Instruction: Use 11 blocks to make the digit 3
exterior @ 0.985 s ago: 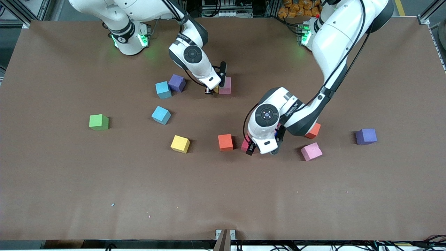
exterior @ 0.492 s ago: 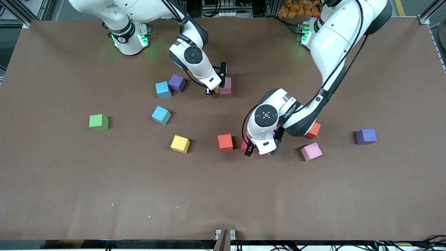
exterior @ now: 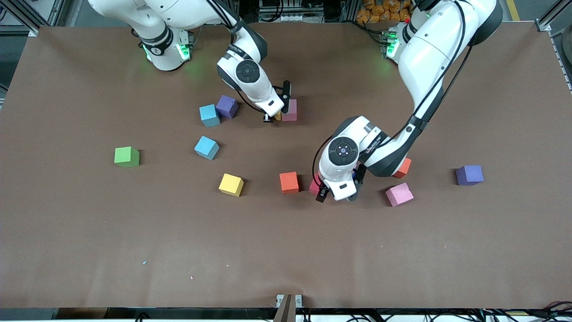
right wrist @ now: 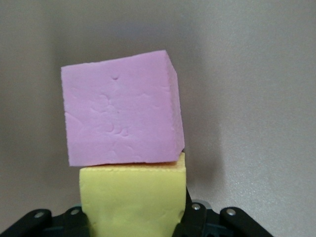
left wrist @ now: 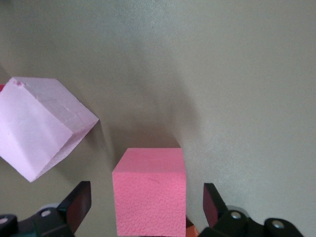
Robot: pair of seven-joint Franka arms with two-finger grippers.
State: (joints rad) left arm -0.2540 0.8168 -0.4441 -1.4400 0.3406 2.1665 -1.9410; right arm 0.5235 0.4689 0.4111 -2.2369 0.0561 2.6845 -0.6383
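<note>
Right wrist view: right gripper is clamped on a yellow cube, with its face flush against a light pink cube. In the front view that pair sits at upper centre of the frame.

Left gripper has jaws spread wide around a pink cube — no contact with either side. Front view puts it centre-right, low over the table.

Handling, my read: cubes look like matte foam — light, slightly squashy, grippy. Dented faces on the light pink one back that up. Grab on two parallel side faces, mid-height, with modest force.

No long axis on a cube; only yaw matters. The pink cube sits square to the jaws. Another light pink cube beside it is yawed diagonally.

The 3 is barely started; most cubes lie scattered.
</note>
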